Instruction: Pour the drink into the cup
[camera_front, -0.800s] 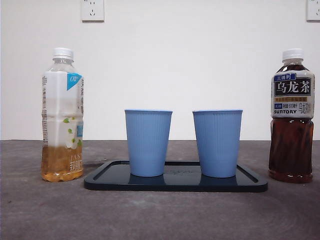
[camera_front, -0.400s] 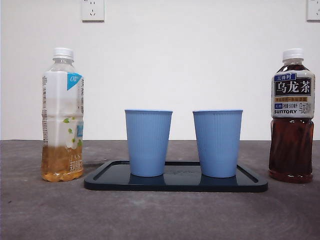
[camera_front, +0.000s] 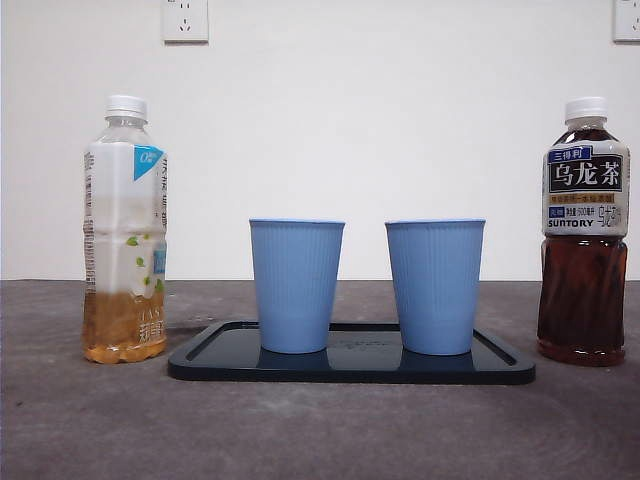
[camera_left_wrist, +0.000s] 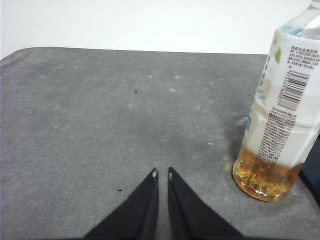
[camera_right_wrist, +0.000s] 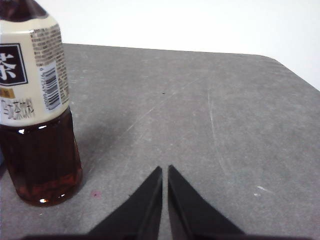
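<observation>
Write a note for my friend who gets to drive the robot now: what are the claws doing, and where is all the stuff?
Left claw: shut, holding nothing, low over the table beside the jasmine tea bottle.
Right claw: shut, holding nothing, beside the Suntory oolong tea bottle.
Both bottles stand upright with white caps on, one at each end of the dark tray.
Two blue cups stand upright on the tray, side by side and apart.
Done: nothing yet.
Left: grab a bottle, get its cap off, pour into a cup.
</observation>
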